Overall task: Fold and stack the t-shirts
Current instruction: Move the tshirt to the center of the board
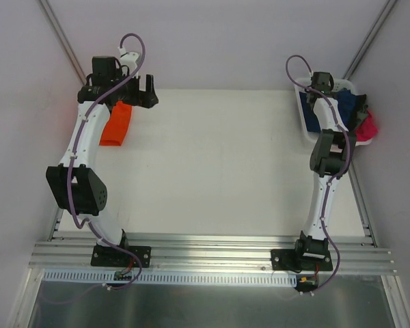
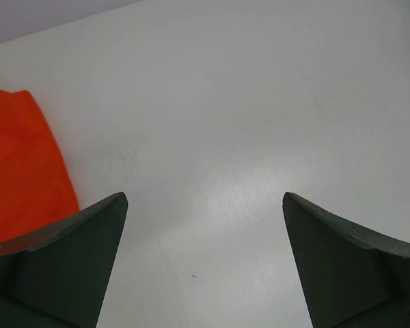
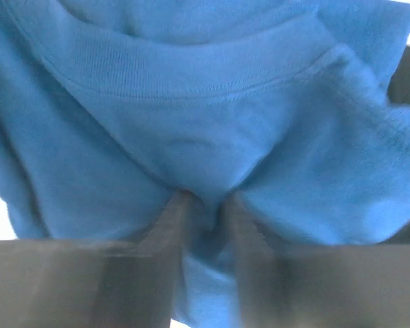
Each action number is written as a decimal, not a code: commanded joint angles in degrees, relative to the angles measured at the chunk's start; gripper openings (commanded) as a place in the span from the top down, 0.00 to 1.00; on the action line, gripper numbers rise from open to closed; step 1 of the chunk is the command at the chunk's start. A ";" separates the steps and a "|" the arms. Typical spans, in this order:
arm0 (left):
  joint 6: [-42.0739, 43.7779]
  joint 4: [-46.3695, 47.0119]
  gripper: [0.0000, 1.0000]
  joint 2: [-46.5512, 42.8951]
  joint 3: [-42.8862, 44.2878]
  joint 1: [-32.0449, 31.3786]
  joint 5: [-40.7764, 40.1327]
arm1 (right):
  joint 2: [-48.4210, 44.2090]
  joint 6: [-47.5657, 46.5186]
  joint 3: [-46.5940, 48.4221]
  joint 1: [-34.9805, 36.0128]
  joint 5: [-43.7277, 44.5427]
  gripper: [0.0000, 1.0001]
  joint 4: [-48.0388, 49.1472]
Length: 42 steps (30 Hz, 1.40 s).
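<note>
1. The overhead view alone shows the layout. A white bin sits at the far right corner of the table, and the right arm reaches into it.
2. Bin contents: the blue shirt, bunched, and a pink-red cloth at the bin's right edge.
3. The right wrist view alone shows the grip. The right gripper has its fingers pressed nearly together, pinching a fold of the blue shirt just below the collar band.
4. In the left wrist view the left gripper is spread wide with nothing between its fingers, only bare table.
5. The orange shirt lies on the table's far left, just beside the left gripper. From overhead it is a narrow folded strip, but the wrist view catches only one edge.
6. Materials: the blue shirt is soft knit with a ribbed, stitched collar band. The table is smooth, matte white, and the fingers are dark and wedge-shaped.
</note>
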 commanded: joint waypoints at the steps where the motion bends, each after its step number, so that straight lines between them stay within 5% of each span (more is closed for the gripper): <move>1: 4.39 0.22 0.01 -0.39 4.59 -0.53 -5.61 | 0.05 -2.62 3.49 -0.20 4.37 0.83 2.71; 4: 3.78 0.22 0.01 -0.21 4.42 -0.88 -6.23 | -1.36 -1.04 3.67 -0.20 3.85 0.99 1.49; 14: 1.59 0.40 0.01 -1.18 -1.03 -1.14 -3.25 | -16.11 4.06 3.50 3.14 0.69 0.99 -2.39; 23: -5.79 1.01 0.01 -3.38 -6.04 -1.14 -5.97 | -31.85 5.64 -2.21 14.37 -5.73 0.99 -4.59; 31: -12.22 1.54 0.11 -6.01 -5.52 -2.19 -19.93 | -38.27 8.62 -3.45 25.54 -16.62 1.00 -6.60; 33: -13.97 1.63 0.10 -6.28 -5.34 -2.28 -22.04 | -39.59 10.20 -3.62 28.27 -19.43 0.99 -8.09; 34: -14.06 1.72 0.01 -6.28 -5.17 -2.28 -22.57 | -40.20 10.39 -4.84 29.23 -22.49 0.99 -8.80; 38: -13.54 2.15 0.01 -5.93 -3.76 -2.28 -24.16 | -44.59 13.02 -15.02 32.32 -28.32 0.79 -11.87; 42: -12.57 2.51 0.01 -4.96 -2.01 -2.28 -26.44 | -53.89 13.38 -27.60 32.85 -28.59 0.71 -13.11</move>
